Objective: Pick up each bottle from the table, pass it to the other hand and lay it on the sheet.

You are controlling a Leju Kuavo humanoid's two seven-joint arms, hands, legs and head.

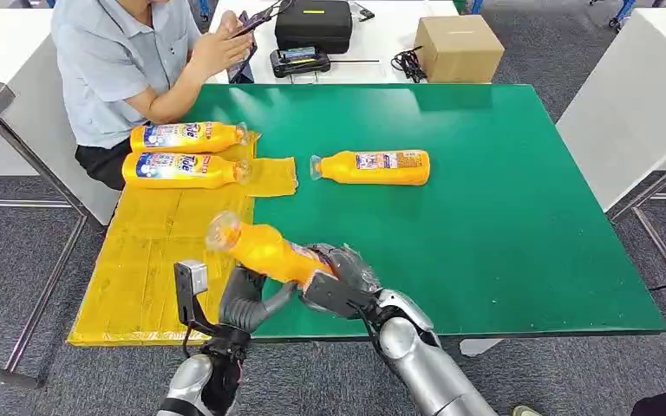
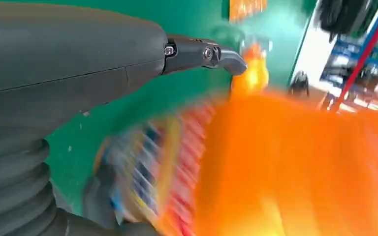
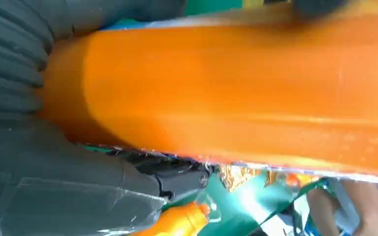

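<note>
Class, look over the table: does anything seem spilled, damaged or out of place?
Nothing stands out. Two bottles lie side by side on the yellow sheet, one bottle lies on the green table, and the right hand holds a fourth bottle above the table's near edge, beside the left hand. No spill shows.

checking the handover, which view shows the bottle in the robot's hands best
The head view: the held bottle shows whole, the right hand gripping its base, the left hand beneath. Both wrist views give a blurred orange close-up.

Glossy plastic bottle (image 1: 273, 252) — matt sheet (image 1: 152, 251)
</note>
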